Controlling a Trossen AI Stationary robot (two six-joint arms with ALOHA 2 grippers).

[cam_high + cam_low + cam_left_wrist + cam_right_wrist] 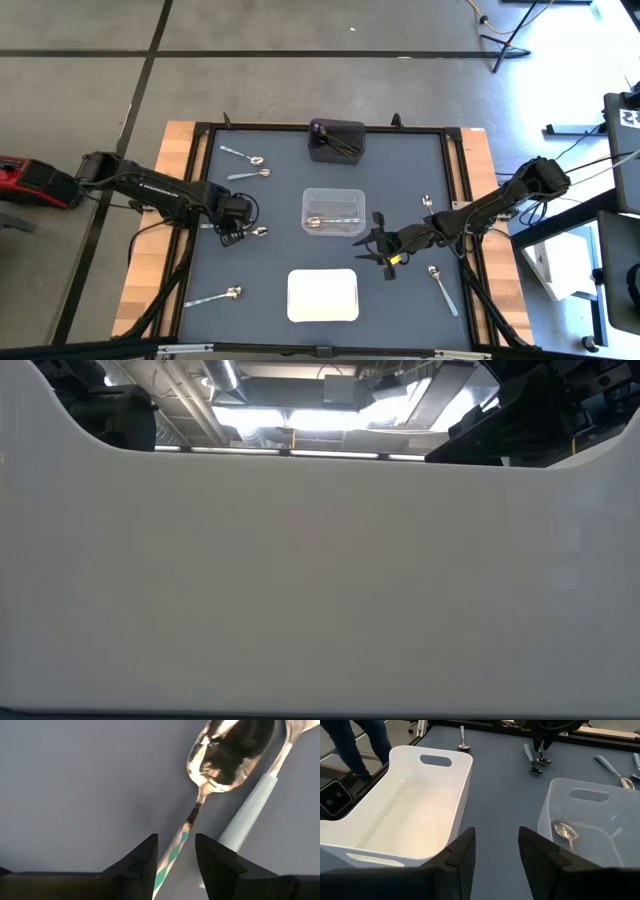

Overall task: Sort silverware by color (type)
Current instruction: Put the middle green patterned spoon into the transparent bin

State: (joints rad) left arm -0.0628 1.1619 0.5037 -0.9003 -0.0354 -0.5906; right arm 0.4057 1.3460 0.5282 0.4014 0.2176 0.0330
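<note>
My left gripper (242,230) (175,865) hangs low over the mat's left half, open. Its fingers stand on either side of the teal-striped handle (172,852) of a shiny spoon (227,757) lying there. A second spoon with a pale blue handle (250,807) lies right beside it. My right gripper (362,246) (496,855) is open and empty, hovering between the white tray (405,805) and the clear tray (592,820). The clear tray holds a silver spoon (565,831). Dark spoons sit in the black tray (337,140).
Loose spoons lie on the mat: two at far left (243,155) (250,175), one at near left (215,297), two on the right (427,203) (440,287). The white tray (322,296) sits at the near edge and its wall (320,580) fills the low view. A person's legs (360,740) show beyond the table.
</note>
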